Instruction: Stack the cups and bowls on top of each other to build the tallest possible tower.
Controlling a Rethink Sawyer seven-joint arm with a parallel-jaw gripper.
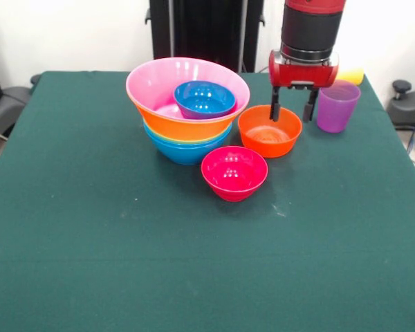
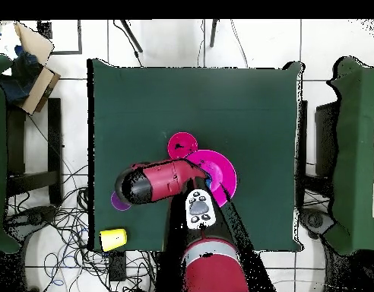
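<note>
Orange-red bowl is straddled at its right rim by the gripper, jaws parted, seemingly for a rim grasp. Nothing is held.

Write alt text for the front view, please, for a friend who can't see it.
A red and black robot gripper hangs open over an orange-red bowl on a green table. Beside it stand a purple cup, a crimson bowl, and a tower of nested bowls: blue below, orange and pink above, a small dark blue bowl inside.
</note>
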